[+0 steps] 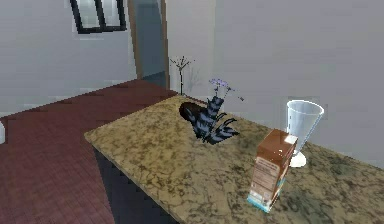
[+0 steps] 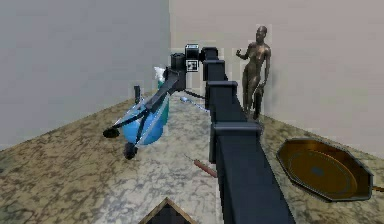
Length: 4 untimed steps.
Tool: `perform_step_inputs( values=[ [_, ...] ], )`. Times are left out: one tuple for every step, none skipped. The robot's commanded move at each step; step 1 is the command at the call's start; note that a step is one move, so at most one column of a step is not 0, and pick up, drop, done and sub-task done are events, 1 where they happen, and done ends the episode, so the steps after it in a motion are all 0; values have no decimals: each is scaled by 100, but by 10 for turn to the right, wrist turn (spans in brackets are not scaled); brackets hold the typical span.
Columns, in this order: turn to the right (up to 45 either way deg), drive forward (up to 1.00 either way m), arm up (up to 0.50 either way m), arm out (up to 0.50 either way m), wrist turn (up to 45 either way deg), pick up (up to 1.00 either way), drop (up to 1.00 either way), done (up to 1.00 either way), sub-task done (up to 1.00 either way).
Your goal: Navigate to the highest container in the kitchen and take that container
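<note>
Where the arm ends: the gripper (image 2: 120, 142) is seen in the arm side view, its two thin fingers (image 2: 145, 108) slanted down toward that view's left above the counter (image 2: 60, 180).
Finger spread: cannot be told from the pictures.
Hold: cannot be told; a blue thing (image 2: 157, 130) is set at or behind the fingers, and contact cannot be judged.
Blue thing, look: rounded, glossy, bright blue, crossed in part by the fingers; its kind cannot be made out.
Blue thing, place: over the speckled brown stone top, left of the arm (image 2: 240, 150), toward the wall corner.
Arm: a dark square bar is raised from the bottom edge, with white marked squares (image 2: 192, 55) at its far end.
Statue (image 2: 257, 70): a bronze figure is stood upright, right of the arm, by the wall.
Tray (image 2: 322, 168): bronze, eight-sided, laid flat at that view's right.
Brown bit (image 2: 205, 167): laid on the stone just left of the arm.
Forward view, counter (image 1: 150, 150): a clear glass (image 1: 303, 122) is stood near the right end, a brown carton (image 1: 272, 172) just before it, and a dark striped vase (image 1: 208, 120) with purple flowers is tilted nearer the middle.
</note>
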Motion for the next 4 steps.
perform_step_inputs(
  values=[
    [0, 0, 0, 0, 450, 0, 0, 0, 0],
    [0, 0, 0, 0, 450, 0, 0, 0, 0],
    [0, 0, 0, 0, 180, 0, 0, 0, 0],
    [0, 0, 0, 0, 0, 100, 0, 0, 0]
  ],
)
